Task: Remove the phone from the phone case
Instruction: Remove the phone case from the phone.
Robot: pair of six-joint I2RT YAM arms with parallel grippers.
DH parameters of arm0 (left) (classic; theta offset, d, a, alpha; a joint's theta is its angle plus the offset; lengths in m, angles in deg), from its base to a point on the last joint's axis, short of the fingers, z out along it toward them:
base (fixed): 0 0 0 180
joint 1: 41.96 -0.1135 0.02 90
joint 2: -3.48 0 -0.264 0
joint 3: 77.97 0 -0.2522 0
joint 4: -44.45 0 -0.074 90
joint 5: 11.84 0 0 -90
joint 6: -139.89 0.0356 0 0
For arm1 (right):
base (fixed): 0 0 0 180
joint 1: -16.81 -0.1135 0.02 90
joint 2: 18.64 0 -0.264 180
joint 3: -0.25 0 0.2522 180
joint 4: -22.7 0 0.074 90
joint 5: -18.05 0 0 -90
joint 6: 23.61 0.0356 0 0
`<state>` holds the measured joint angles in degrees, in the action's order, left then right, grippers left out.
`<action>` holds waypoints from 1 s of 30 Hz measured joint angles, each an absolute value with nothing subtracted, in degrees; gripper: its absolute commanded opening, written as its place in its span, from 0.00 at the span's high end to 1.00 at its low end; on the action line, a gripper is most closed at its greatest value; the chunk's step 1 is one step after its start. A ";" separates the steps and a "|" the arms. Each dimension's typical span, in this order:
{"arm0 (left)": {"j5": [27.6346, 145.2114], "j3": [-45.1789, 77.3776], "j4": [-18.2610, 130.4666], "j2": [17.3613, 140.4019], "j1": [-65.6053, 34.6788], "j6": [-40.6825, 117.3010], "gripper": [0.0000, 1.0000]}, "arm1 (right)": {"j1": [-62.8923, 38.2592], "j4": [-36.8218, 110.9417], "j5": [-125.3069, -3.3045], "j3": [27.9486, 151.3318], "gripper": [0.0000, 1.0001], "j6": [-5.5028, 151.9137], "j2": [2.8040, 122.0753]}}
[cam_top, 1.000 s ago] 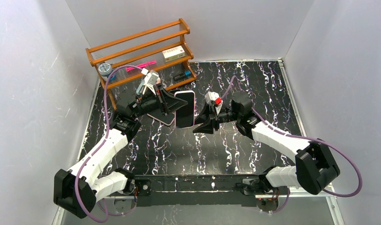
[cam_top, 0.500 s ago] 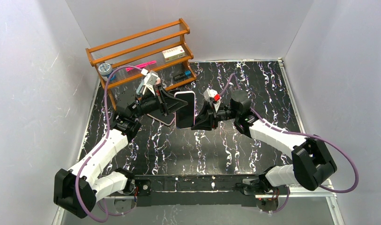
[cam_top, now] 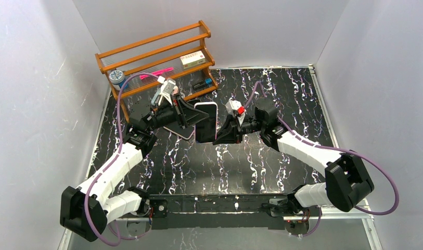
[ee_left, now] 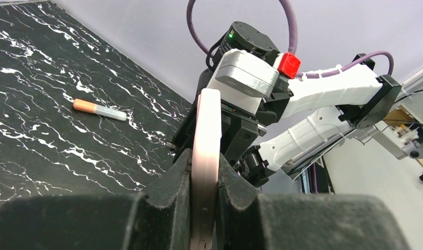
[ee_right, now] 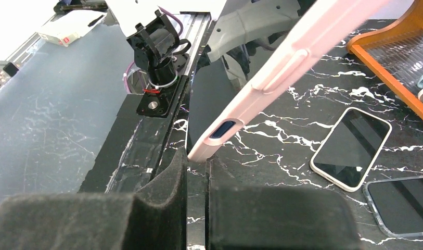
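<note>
The phone (cam_top: 205, 124), dark screen up, sits in a pink phone case (cam_top: 215, 112) held above the table's middle. My left gripper (cam_top: 194, 121) is shut on the case's left long edge. In the left wrist view the pink case (ee_left: 205, 140) stands edge-on, squeezed between the pads of that gripper (ee_left: 204, 161). My right gripper (cam_top: 217, 137) meets the case's near right corner. In the right wrist view its jaws (ee_right: 197, 156) show only a thin slit, with the case's pink corner (ee_right: 214, 143) resting at their tips. Whether they pinch the case's lip does not show.
A wooden rack (cam_top: 157, 52) with a box (cam_top: 192, 59) and a tape roll (cam_top: 115, 76) stands at the back left. Two other phones (ee_right: 350, 148) (ee_right: 401, 203) lie flat on the marble table under the held one. An orange-capped tube (ee_left: 100, 109) lies farther off.
My right gripper has slid left up to the case's corner and its jaws have closed from part open to shut. The left arm and the phone have hardly moved.
</note>
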<state>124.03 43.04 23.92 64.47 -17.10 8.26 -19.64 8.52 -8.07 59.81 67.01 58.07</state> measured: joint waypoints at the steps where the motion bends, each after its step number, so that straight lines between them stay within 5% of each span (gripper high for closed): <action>1: 124.05 43.04 23.92 64.53 -17.10 7.87 1.00 | -19.64 9.39 -7.94 60.03 0.99 65.90 58.00; 26: 123.68 42.99 24.47 67.77 -17.08 -2.23 1.00 | -19.70 22.12 -11.57 66.93 0.99 42.62 57.91; 30: 122.65 42.75 27.12 67.00 -17.08 0.59 1.00 | -19.70 21.35 -13.75 66.32 0.83 43.98 57.10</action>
